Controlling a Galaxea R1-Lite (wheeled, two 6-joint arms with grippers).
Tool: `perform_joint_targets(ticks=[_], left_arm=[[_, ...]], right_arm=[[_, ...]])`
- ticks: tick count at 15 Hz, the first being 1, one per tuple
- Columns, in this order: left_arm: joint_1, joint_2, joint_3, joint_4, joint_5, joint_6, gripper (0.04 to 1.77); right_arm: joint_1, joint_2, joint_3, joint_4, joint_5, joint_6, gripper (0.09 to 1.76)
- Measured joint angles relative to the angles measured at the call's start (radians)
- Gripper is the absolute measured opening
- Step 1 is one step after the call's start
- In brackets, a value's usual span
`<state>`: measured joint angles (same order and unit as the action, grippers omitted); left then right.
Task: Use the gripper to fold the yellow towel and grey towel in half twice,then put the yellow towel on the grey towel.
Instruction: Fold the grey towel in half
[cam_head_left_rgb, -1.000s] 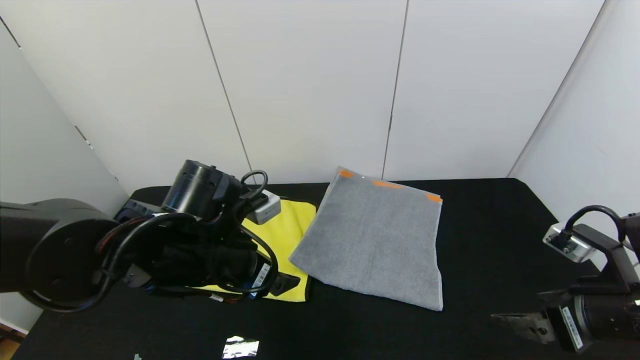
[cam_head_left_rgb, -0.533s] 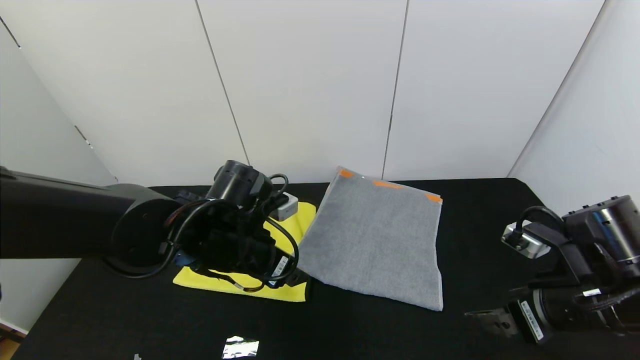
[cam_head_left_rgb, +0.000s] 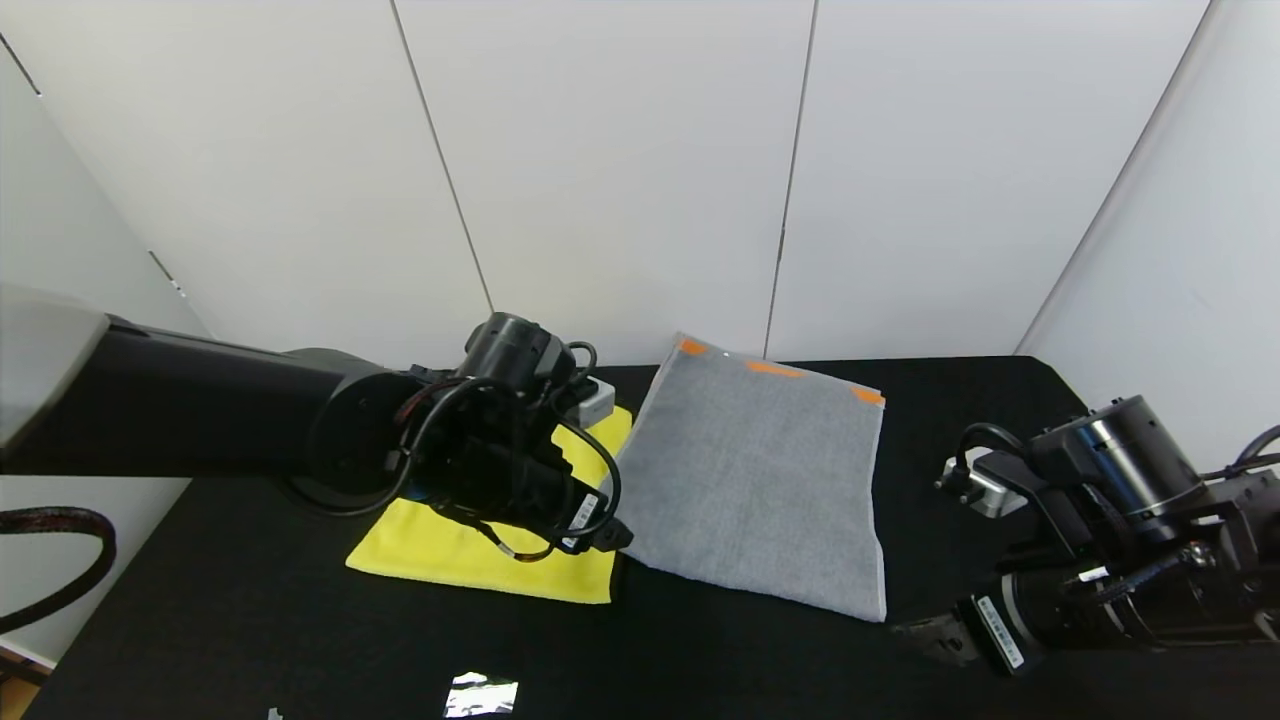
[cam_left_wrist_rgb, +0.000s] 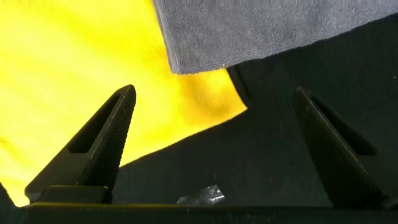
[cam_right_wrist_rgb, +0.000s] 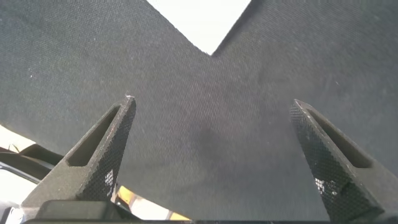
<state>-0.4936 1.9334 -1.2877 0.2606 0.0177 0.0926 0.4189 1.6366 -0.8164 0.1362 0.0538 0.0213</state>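
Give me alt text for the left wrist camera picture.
The left gripper, fingers open, hangs over a corner of the yellow towel on a black table. The grey towel overlaps the yellow one.

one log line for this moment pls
left gripper: open, over yellow towel corner | right gripper: open, over table | grey towel: overlaps yellow

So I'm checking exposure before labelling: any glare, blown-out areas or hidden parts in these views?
Head view: a foil-like scrap glares on the black table; the left arm hides part of the yellow towel. Left wrist view: the grey towel overlaps the yellow towel's corner, evenly lit. Right wrist view: a blown-out white patch beyond the table edge.
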Motion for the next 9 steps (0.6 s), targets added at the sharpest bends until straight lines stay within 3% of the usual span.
perform_joint_targets(ticks=[3,9], left_arm=[[-0.002,0.030,-0.070,0.070,-0.001,-0.027,1.76],[-0.004,0.094,-0.133,0.084,0.043,-0.066,1.76]], right_arm=[[0.005,0.040,-0.026,0.000,-0.006,0.001,1.76],[0.028,0.134,-0.048,-0.068,-0.052,0.014,1.76]])
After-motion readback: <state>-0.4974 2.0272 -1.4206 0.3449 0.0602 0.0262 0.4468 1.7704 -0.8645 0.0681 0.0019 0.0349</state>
